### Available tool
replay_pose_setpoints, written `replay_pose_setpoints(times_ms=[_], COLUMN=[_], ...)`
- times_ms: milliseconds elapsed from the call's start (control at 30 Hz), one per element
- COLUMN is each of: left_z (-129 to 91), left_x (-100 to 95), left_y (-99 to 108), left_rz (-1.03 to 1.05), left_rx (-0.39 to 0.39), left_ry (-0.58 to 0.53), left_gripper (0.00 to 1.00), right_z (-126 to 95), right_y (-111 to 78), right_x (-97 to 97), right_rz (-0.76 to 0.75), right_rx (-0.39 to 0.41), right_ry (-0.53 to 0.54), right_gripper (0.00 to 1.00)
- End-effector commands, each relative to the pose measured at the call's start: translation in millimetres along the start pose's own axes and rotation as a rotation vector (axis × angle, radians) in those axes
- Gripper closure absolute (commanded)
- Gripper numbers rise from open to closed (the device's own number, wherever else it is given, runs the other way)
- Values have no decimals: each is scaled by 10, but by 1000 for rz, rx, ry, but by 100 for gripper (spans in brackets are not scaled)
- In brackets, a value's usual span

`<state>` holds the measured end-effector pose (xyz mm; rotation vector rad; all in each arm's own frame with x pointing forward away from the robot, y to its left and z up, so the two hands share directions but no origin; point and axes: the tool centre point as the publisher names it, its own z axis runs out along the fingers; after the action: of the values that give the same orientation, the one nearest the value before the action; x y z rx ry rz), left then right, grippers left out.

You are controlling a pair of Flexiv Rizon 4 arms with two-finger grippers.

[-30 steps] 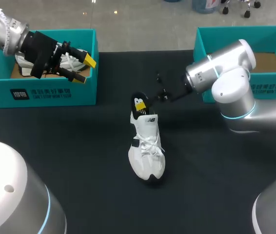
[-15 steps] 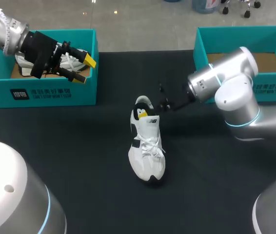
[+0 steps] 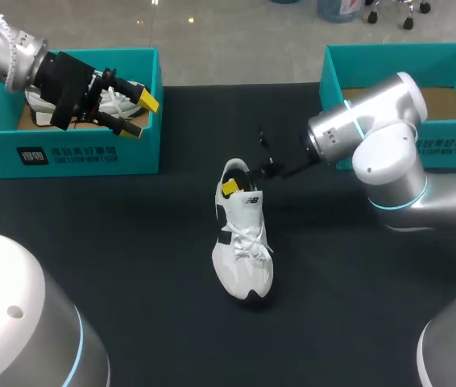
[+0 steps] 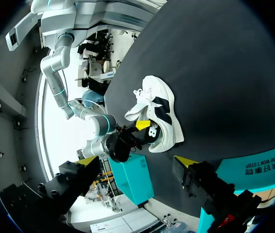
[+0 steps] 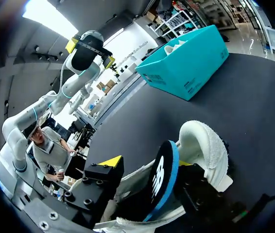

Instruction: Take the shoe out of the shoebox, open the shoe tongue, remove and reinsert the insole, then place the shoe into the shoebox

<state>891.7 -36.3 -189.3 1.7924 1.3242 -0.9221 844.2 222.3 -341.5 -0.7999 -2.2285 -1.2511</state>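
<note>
A white shoe [image 3: 244,246] with black patches stands on the black table [image 3: 131,242], heel toward the far side. My right gripper [image 3: 244,179] is at its heel opening, one yellow tip inside the shoe. In the right wrist view the black insole [image 5: 162,182] with a blue edge stands on edge in the shoe [image 5: 203,143], between the fingers of the right gripper [image 5: 147,164], which stand apart, open. My left gripper [image 3: 135,115] hangs open and empty over the left shoebox [image 3: 83,157]. From the left wrist view the left gripper [image 4: 136,165] looks across at the shoe [image 4: 159,119].
The left teal shoebox holds a second white shoe [image 3: 119,101]. A second teal shoebox [image 3: 389,56] at the far right shows a bare cardboard floor behind my right arm. Open black table lies in front of and beside the shoe.
My right gripper lowered the insole from above the heel down into the shoe, then its fingers opened. The left arm has not moved.
</note>
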Motion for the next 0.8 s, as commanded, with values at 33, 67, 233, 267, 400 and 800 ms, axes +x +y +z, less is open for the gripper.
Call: replay_pose_setpoints(times_ms=[33,67,233,267,400,800], left_z=[-5,-5,-5,-5,-5,-5], left_x=[-8,-8,-8,-8,-8,-8], left_y=[-8,-8,-8,-8,-8,-8], left_rz=[0,0,0,0,0,0], left_rx=[0,0,0,0,0,0], left_ry=[5,5,5,5,5,5], left_gripper=[0,0,0,0,0,0], right_z=[-26,-23,24,37,74,101], right_y=[62,67,59,54,16,-150], right_x=[13,9,-13,-11,-14,16], right_rz=[-6,-8,-5,-2,8,54], right_rx=[10,10,12,15,25,50], right_ry=[-4,-2,10,13,19,22], right_gripper=[7,52,100,100,100,100])
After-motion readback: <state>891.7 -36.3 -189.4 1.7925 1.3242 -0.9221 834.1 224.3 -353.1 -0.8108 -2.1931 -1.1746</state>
